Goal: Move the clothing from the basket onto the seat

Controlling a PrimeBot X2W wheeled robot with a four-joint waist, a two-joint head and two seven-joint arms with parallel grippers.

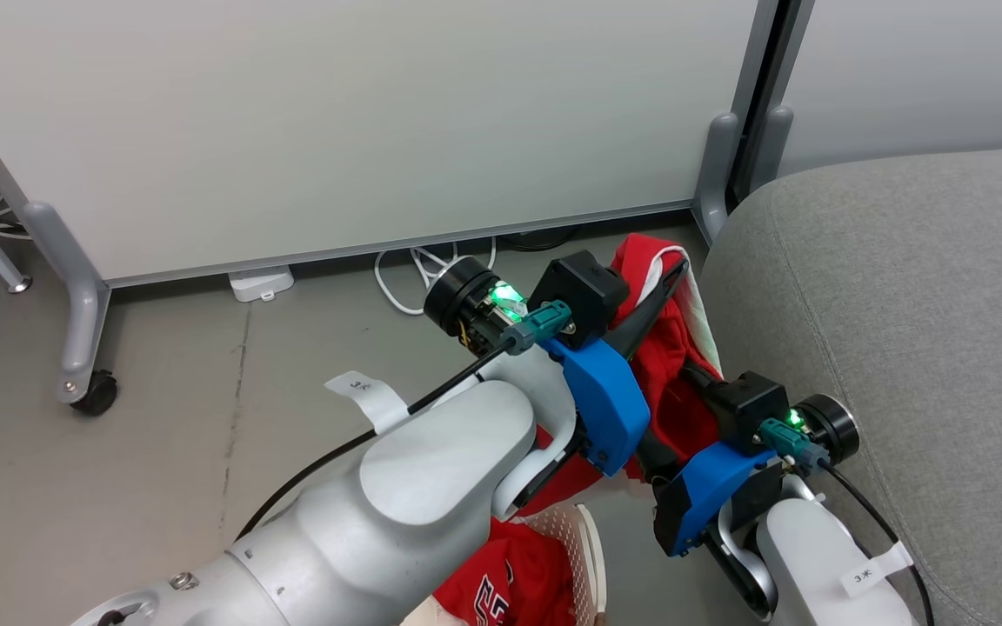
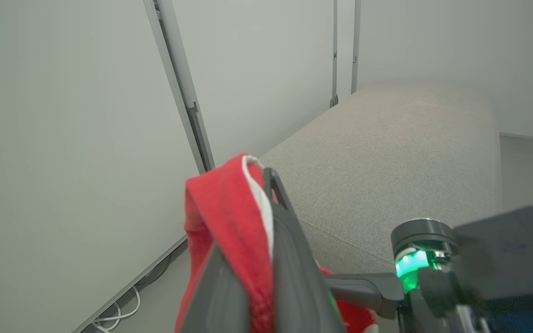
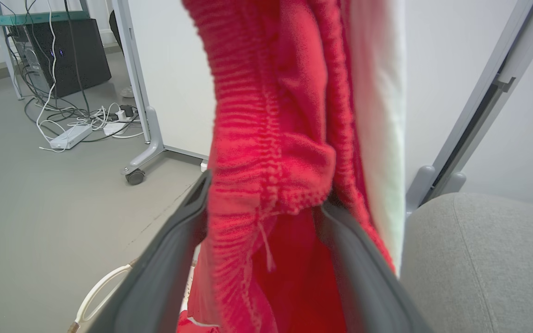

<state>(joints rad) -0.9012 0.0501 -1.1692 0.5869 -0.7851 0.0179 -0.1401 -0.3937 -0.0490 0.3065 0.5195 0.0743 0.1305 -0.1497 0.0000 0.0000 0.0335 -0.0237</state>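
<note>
The clothing in play is a pair of red shorts (image 1: 668, 348) with white piping, hanging off the floor next to the grey seat (image 1: 901, 304). My left gripper (image 1: 677, 273) is shut on their top edge, and the left wrist view shows red cloth (image 2: 222, 208) draped over the closed fingers (image 2: 294, 259), with the seat (image 2: 387, 152) beyond. My right gripper (image 3: 262, 194) is lower, open, with the hanging shorts (image 3: 266, 92) bunched between its wide fingers. A red jersey (image 1: 505, 582) lies in the cream basket (image 1: 586, 539) at the bottom edge.
White partition panels stand behind on grey feet, one with a caster (image 1: 94, 393). White cables (image 1: 410, 271) and a small white box (image 1: 261, 283) lie at the panel's base. A black computer case (image 3: 70, 51) and a power strip (image 3: 70, 138) sit further off on the floor.
</note>
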